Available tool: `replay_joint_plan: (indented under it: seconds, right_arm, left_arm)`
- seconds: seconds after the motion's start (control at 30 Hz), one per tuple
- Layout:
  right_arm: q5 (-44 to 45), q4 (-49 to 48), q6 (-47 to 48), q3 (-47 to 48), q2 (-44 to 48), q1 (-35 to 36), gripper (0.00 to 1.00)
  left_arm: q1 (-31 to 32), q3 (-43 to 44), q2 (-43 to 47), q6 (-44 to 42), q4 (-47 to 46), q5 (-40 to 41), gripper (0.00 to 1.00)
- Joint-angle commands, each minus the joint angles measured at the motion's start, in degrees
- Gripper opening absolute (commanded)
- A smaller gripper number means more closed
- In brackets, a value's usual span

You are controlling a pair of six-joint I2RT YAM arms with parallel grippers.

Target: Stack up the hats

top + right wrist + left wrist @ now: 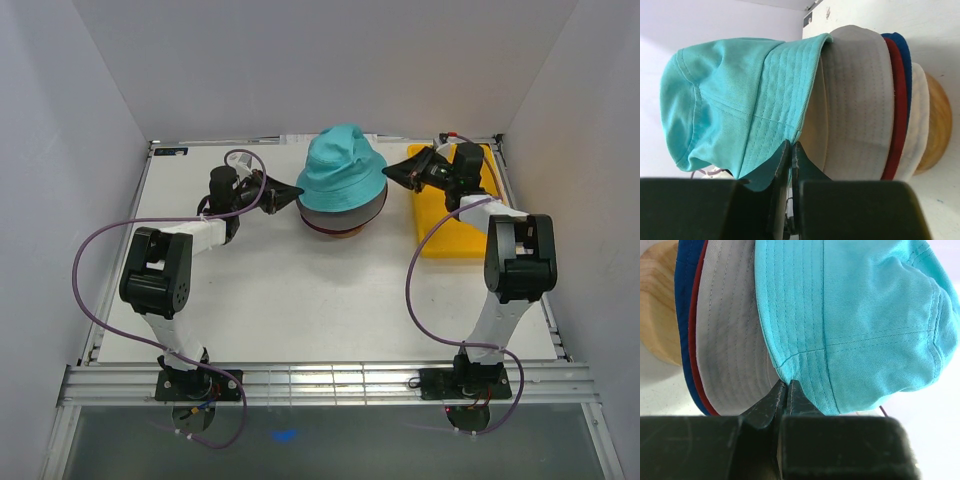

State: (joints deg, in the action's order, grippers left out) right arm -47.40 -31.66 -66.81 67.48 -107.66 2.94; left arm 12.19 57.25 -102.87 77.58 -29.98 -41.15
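A: Left gripper [784, 389] jaws closed, pinching the teal hat [865, 325] brim edge. Right gripper [791, 148] closed at the brim's other side; caught cloth unclear.
B: Stack?
A: Teal tops grey hat [730, 340], red hat [692, 345], blue hat [684, 315] on the wooden stand [657, 310]; lower crowns hidden, only brims show.

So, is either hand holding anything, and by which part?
Left hand pinches the teal fabric bucket hat by its brim edge. Right hand is shut at that brim; grip unclear.
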Motion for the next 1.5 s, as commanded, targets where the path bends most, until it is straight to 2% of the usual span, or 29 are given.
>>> replay_joint_plan:
  seconds: [0.0,0.37,0.53,0.7,0.97,1.1,1.23,1.47]
  right_arm:
    - [-0.7,4.6,7.5,-0.5,3.5,-0.9,0.08]
    - [-4.9,3.5,10.4,0.1,6.7,-1.4,0.08]
    - [-4.2,10.5,15.6,0.4,7.0,-1.4,0.08]
    - [0.8,23.0,26.8,1.7,7.3,-1.4,0.08]
    - [4.3,26.3,29.5,1.1,5.9,-1.3,0.08]
    - [7.6,33.5,32.8,4.5,4.6,-0.7,0.08]
    - [9.4,36.0,34.5,6.6,3.0,-0.1,0.08]
    - [14.6,43.6,39.3,11.3,-0.6,2.4,0.08]
  left_arm:
    - [0.2,2.1,-0.2,-2.1,1.1,-0.7,0.00]
    - [0.2,4.7,-0.8,-5.0,2.5,-2.6,0.00]
    - [0.0,5.6,-1.9,-6.2,3.6,-3.3,0.00]
    - [0.0,6.2,-3.8,-7.4,4.3,-4.1,0.00]
    - [-0.5,5.9,-5.4,-7.7,4.5,-3.8,0.00]
    - [-1.2,6.4,-5.9,-7.9,5.5,-3.2,0.00]
    - [-1.6,6.6,-6.4,-8.3,6.9,-2.0,0.00]
    - [-2.0,6.5,-6.8,-10.6,14.4,2.9,0.00]
